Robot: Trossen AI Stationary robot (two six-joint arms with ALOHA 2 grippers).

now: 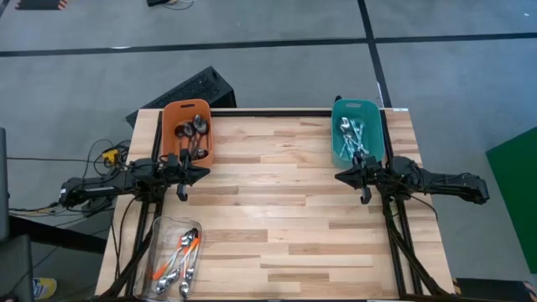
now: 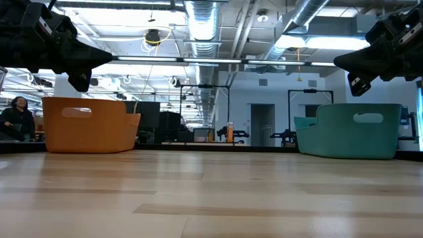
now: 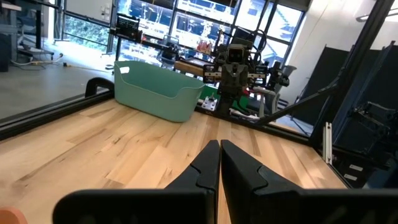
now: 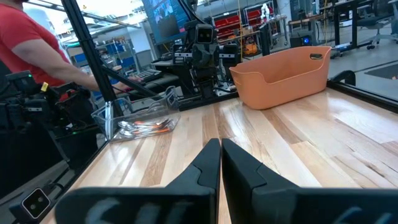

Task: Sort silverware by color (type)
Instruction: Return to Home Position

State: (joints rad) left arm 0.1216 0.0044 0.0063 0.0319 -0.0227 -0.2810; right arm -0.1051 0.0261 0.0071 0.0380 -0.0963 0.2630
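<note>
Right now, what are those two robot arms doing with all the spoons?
Neither arm holds a spoon. The left gripper and the right gripper hang above the table, fingers shut and empty. Dark spoons lie in the orange bin, pale spoons in the teal bin, orange-handled spoons in the transparent bin.

Wooden table (image 1: 285, 201), red-shirted person (image 4: 34, 46) beyond
</note>
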